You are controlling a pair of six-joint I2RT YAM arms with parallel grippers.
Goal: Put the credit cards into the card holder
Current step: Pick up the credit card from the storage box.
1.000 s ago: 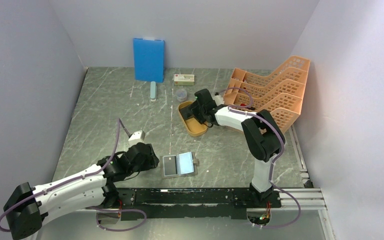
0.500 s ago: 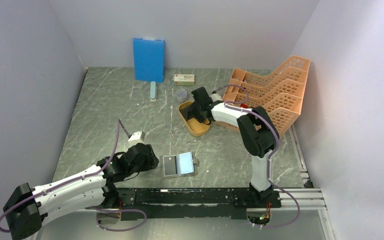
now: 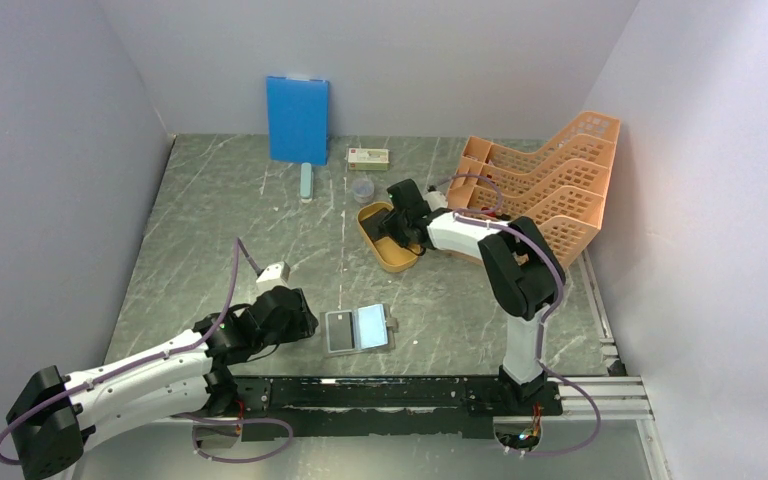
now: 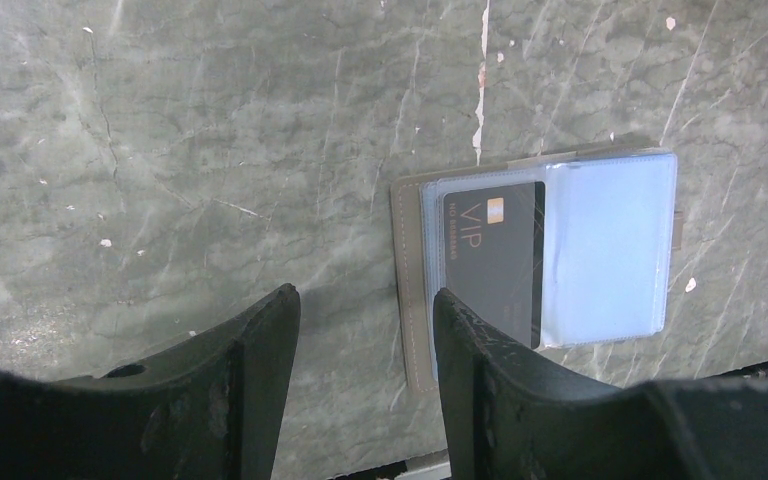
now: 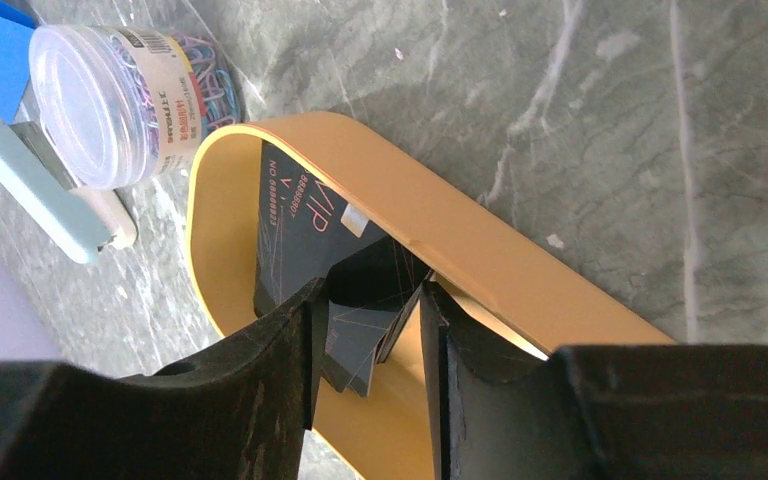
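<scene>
Our right gripper (image 5: 372, 300) reaches into the orange tray (image 5: 480, 240), fingers either side of the dark credit cards (image 5: 295, 235) lying lengthwise there, though we cannot tell if they truly pinch. A jar of paper clips (image 5: 110, 100) stands just beyond the tray's raised rim. The open card holder (image 4: 605, 245), one card inside, lies well apart at the front of the table (image 3: 210, 210), beside our left gripper (image 4: 365, 310), spread and empty.
</scene>
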